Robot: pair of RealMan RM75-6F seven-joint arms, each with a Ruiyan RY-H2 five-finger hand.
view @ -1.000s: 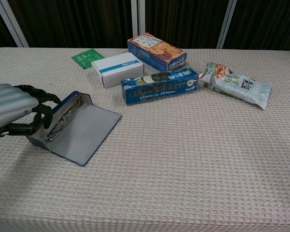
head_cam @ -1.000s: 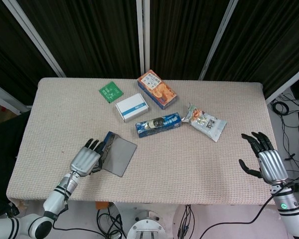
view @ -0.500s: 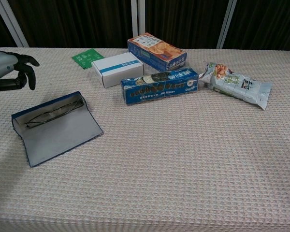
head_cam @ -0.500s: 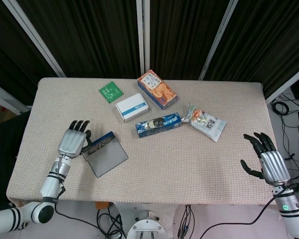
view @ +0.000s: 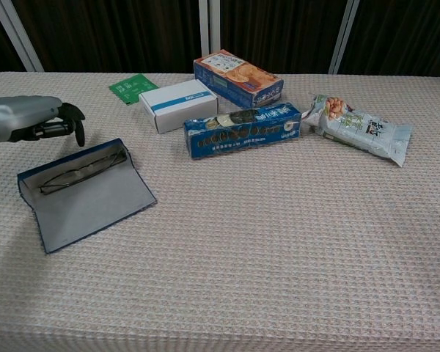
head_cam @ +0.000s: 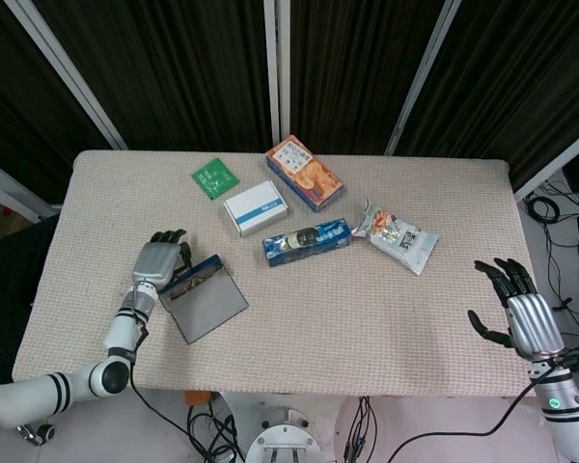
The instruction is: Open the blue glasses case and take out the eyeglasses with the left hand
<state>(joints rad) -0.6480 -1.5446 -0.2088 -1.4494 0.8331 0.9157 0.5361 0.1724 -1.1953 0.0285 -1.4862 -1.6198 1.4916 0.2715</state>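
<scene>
— Where do we find the blue glasses case (view: 81, 192)?

— Lying open on the table (view: 293, 249), flap spread flat, just below the fingertips of our left hand (view: 31, 119). The eyeglasses (view: 81, 171) lie folded in the case's tray, close to those fingers (view: 72, 114) but apart from them.

— And the fingers themselves?

— On the left they curl downward, holding nothing. Our right hand (head_cam: 517, 307) sits far off at the table's other edge, fingers (head_cam: 497, 275) spread wide and empty. The snack boxes lie beyond the left fingertips.
</scene>
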